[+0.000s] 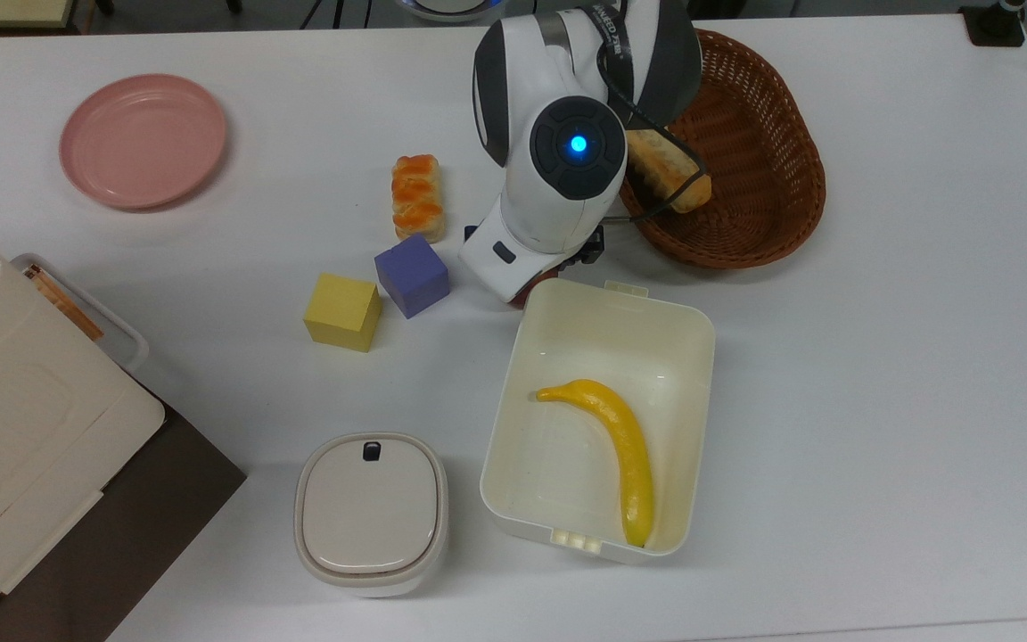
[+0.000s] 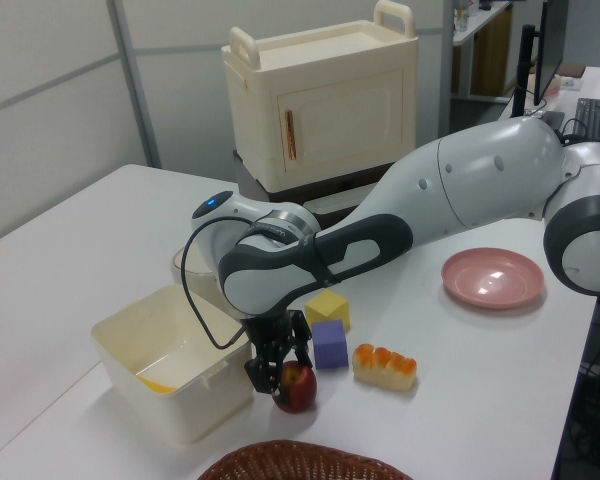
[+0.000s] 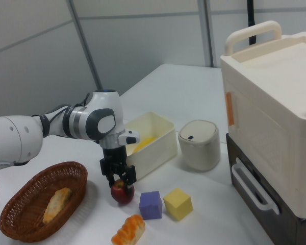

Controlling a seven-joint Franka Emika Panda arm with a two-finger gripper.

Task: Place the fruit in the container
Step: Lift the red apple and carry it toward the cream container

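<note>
The fruit, a red apple [image 2: 298, 390] [image 3: 123, 194], sits on the white table just outside a short end of the container [image 1: 692, 401] [image 2: 170, 395] [image 3: 153, 148], a cream-white tub. My gripper [image 2: 280, 376] [image 3: 120, 185] is lowered over the apple and closed on it, one finger on each side of its upper half. The apple rests on the table. In the top view the arm's wrist [image 1: 558, 178] covers nearly all of the apple. A yellow banana [image 1: 629, 437] lies inside the tub.
A purple cube [image 1: 412, 275], a yellow cube [image 1: 342, 311] and a glazed bread [image 1: 416, 196] lie on the top view's left of the apple. A wicker basket [image 1: 763, 205] holding a bread roll stands on the top view's right. Further off are a grey-lidded box [image 1: 371, 513], a pink plate [image 1: 143, 140] and a white cabinet [image 1: 14, 428].
</note>
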